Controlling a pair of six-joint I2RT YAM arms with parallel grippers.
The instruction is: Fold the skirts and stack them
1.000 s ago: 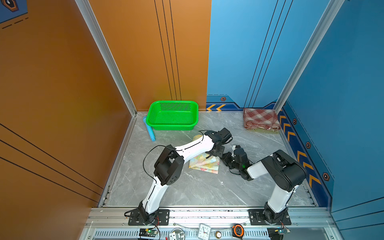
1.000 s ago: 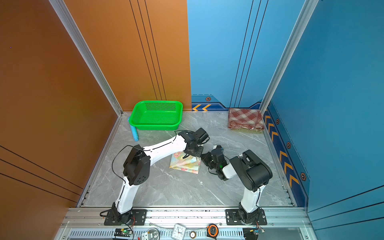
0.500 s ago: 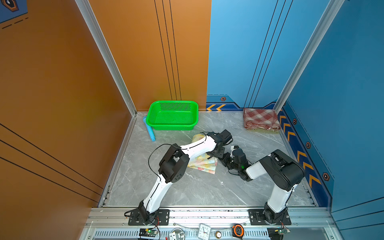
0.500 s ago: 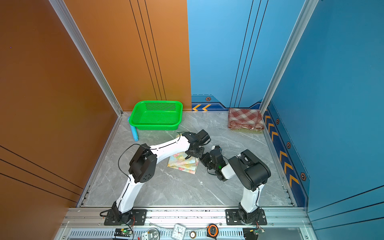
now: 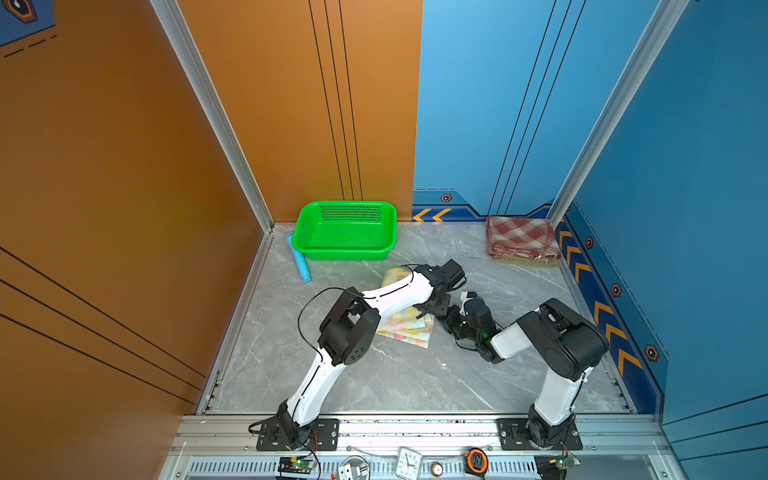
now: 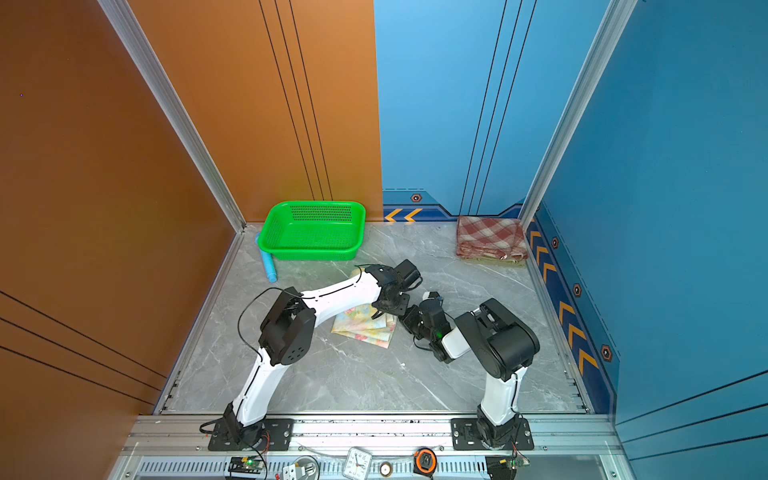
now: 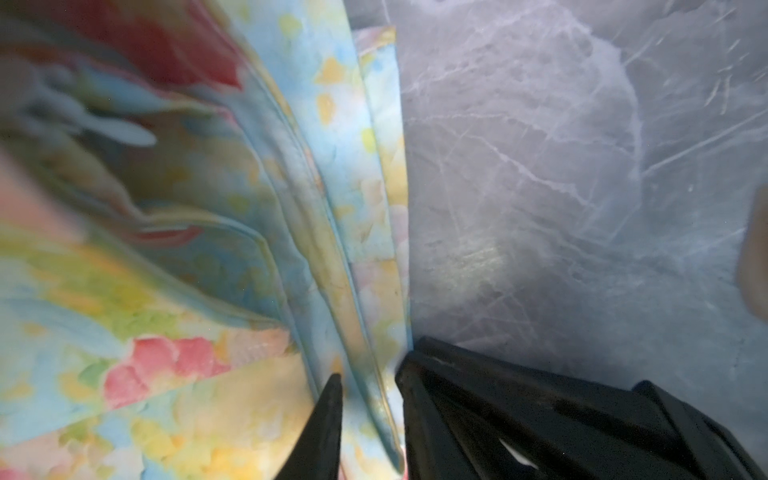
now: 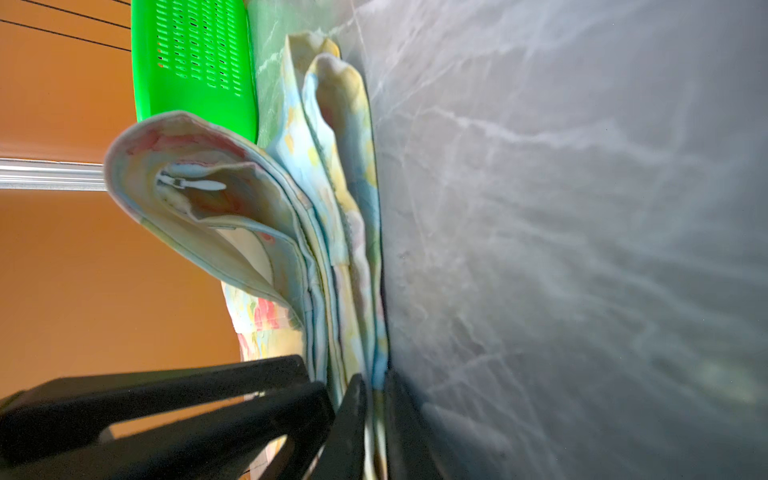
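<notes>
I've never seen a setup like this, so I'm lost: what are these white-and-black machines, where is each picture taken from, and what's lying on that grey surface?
Two white-and-black robot arms stand at the near edge of a grey marble-look table. Two pictures look down from overhead; the other two come from cameras on the arms' wrists. Each arm ends in a pinching tool. The left tool has jaws slightly apart around an edge of the folded pastel floral cloth skirt; the right tool is shut on its layers. In the far right corner a folded red-and-cream plaid skirt lies on a pale olive cloth. A green plastic mesh basket and a blue plastic tube sit far left.
</notes>
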